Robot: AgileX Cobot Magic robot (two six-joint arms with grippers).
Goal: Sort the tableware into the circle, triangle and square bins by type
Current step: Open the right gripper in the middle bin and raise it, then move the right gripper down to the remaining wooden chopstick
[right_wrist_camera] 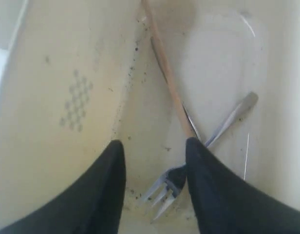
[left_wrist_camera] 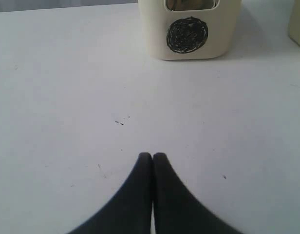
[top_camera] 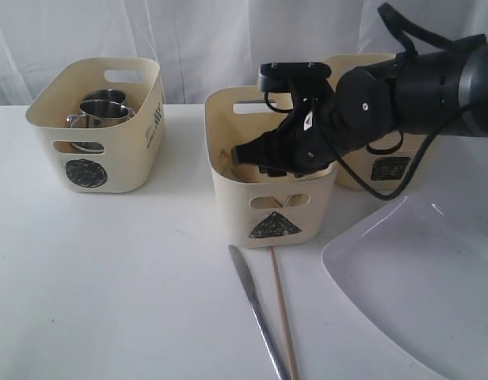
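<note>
The right wrist view sees inside the triangle tub [right_wrist_camera: 67, 97]: a fork [right_wrist_camera: 233, 116] and one chopstick [right_wrist_camera: 169, 83] lie on its floor. Only the exterior view shows the knife [top_camera: 256, 309] and second chopstick [top_camera: 281, 309] on the desk [top_camera: 109, 277] just in front of that tub, with the plate [top_camera: 418, 269] to its right. Right tool [right_wrist_camera: 155, 146] spread, empty, dipped inside the tub, arm reaching over its right rim. Left tool [left_wrist_camera: 152, 156] pressed together over the desk.
</note>
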